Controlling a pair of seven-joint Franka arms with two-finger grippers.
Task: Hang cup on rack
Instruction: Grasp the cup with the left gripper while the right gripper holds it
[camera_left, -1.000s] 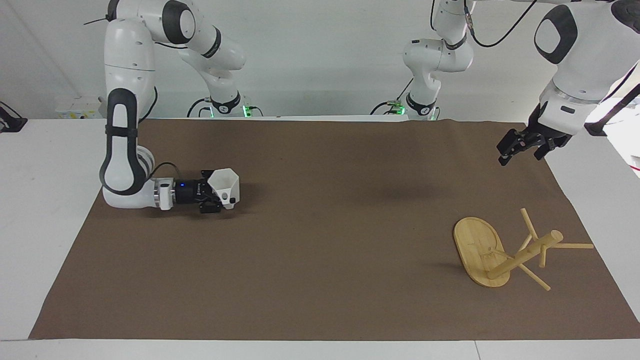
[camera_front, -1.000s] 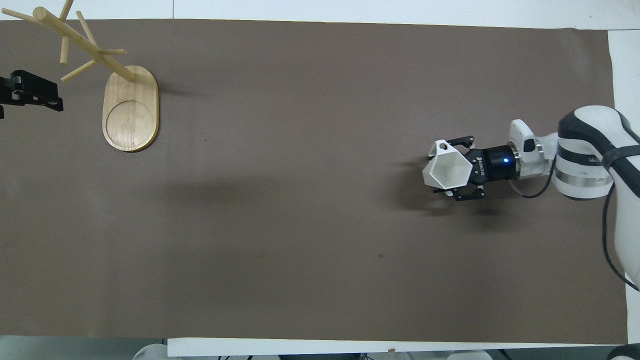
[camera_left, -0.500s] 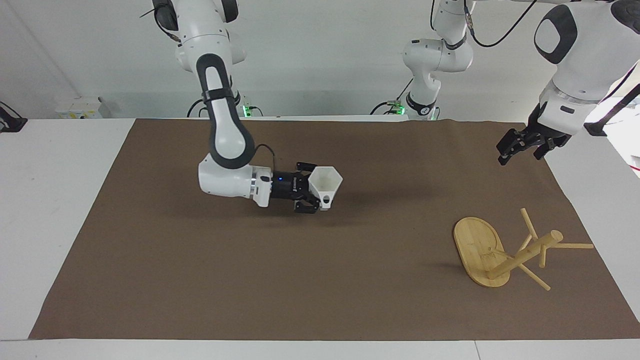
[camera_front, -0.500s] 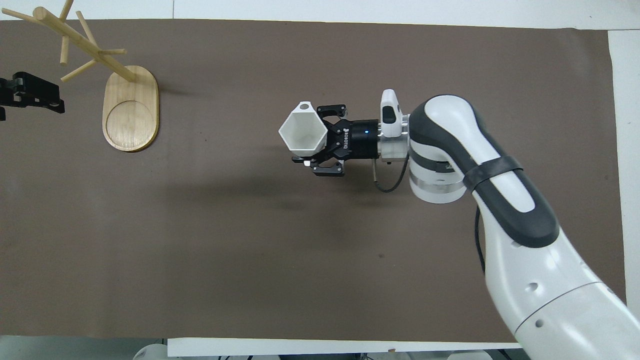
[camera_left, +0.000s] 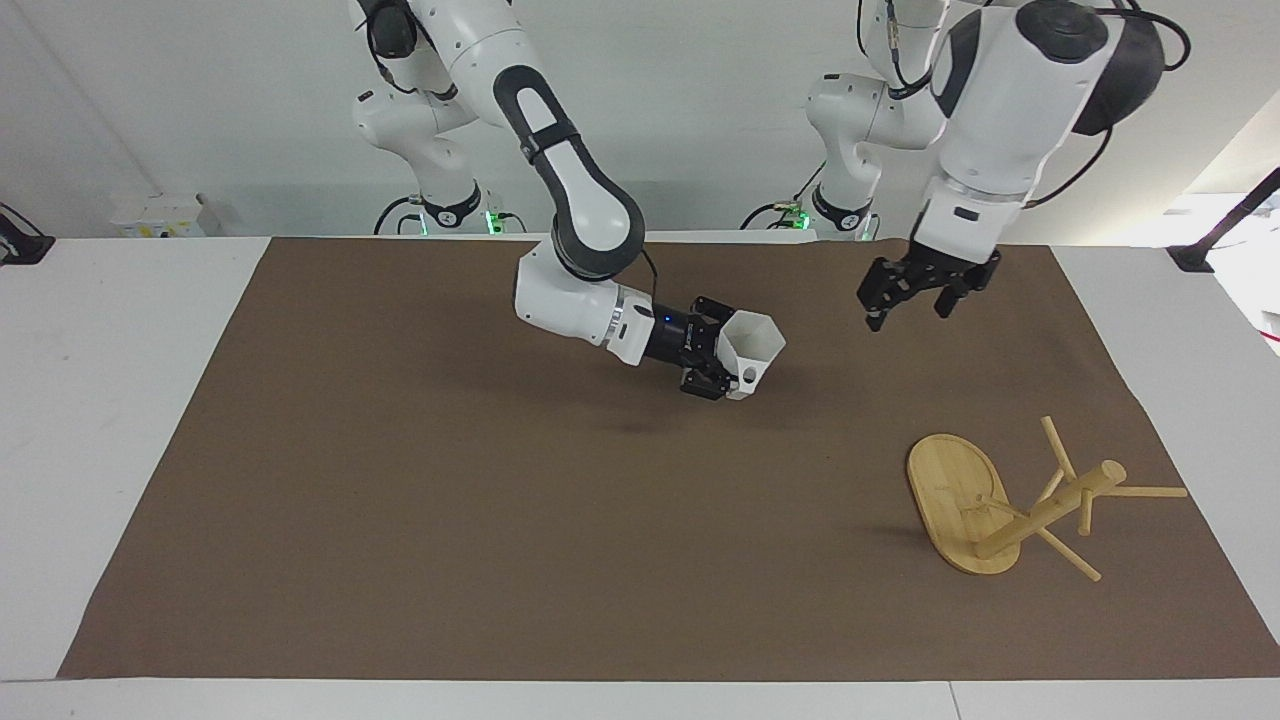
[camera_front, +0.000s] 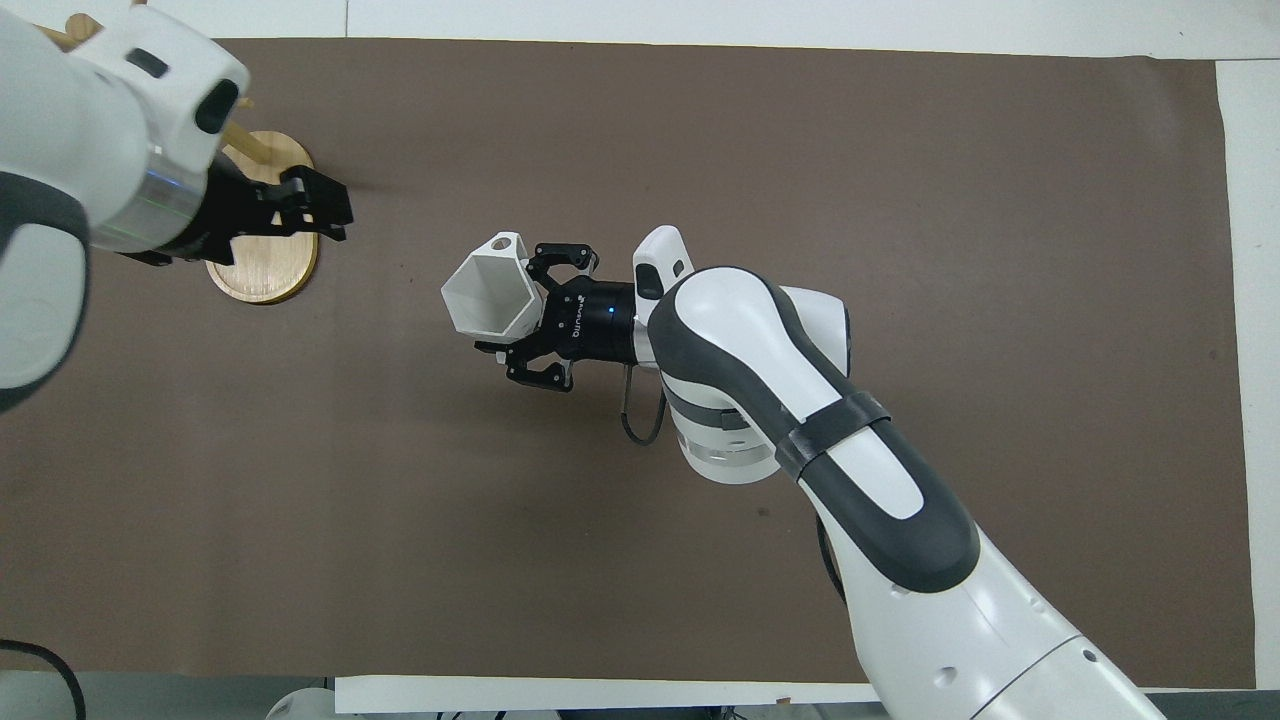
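The right gripper (camera_left: 728, 368) is up over the middle of the brown mat (camera_left: 500, 520) that covers the white surface (camera_left: 100, 400), its fingers (camera_left: 716, 384) clamped on the white faceted cup (camera_left: 752, 346). The cup is held clear of the mat, tipped on its side so that its hexagonal rim opens toward the left arm's end of the surface, and its small handle (camera_left: 749, 378) with the hole sticks out to the side. In the overhead view the cup (camera_front: 492, 297) shows its hollow inside, with the right gripper (camera_front: 530, 325) closed around its narrower base. The left gripper (camera_left: 908, 300) hangs in the air over the mat, pointing downward with its fingers (camera_left: 873, 313) spread apart and nothing between them. The bamboo rack (camera_left: 1010, 505) stands on the mat at the left arm's end, well apart from the cup, with its pegs (camera_left: 1145, 491) bare.
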